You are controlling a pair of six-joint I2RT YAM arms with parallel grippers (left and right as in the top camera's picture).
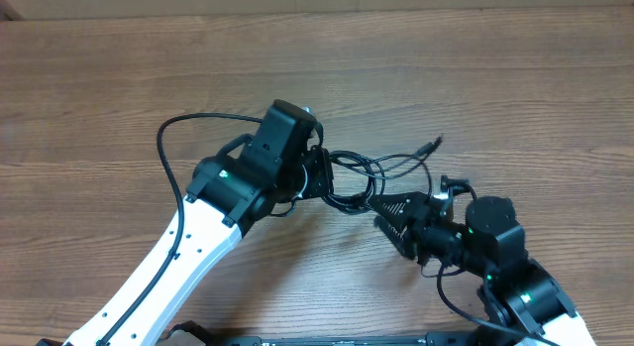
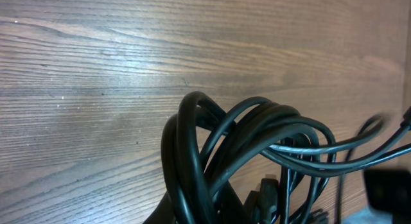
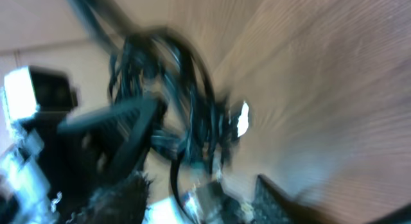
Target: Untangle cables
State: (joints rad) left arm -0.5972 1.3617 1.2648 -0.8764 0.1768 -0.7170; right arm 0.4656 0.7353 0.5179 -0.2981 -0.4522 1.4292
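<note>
The cables (image 1: 371,177) are thin black wires knotted into a small bundle at the middle of the table, with one plug end (image 1: 434,145) sticking out to the upper right. My left gripper (image 1: 319,177) is shut on the bundle's left side. In the left wrist view the looped cables (image 2: 244,140) fill the lower middle and hide the fingers. My right gripper (image 1: 386,222) is at the bundle's lower right edge. The right wrist view is blurred. It shows the tangled cables (image 3: 186,102) and my right gripper (image 3: 199,198), its fingers apart with one strand hanging between them.
The wooden table (image 1: 119,68) runs on all sides. A thicker black cable (image 1: 168,153) belonging to the left arm loops out to the left of that arm. The right arm's body (image 1: 495,237) fills the lower right.
</note>
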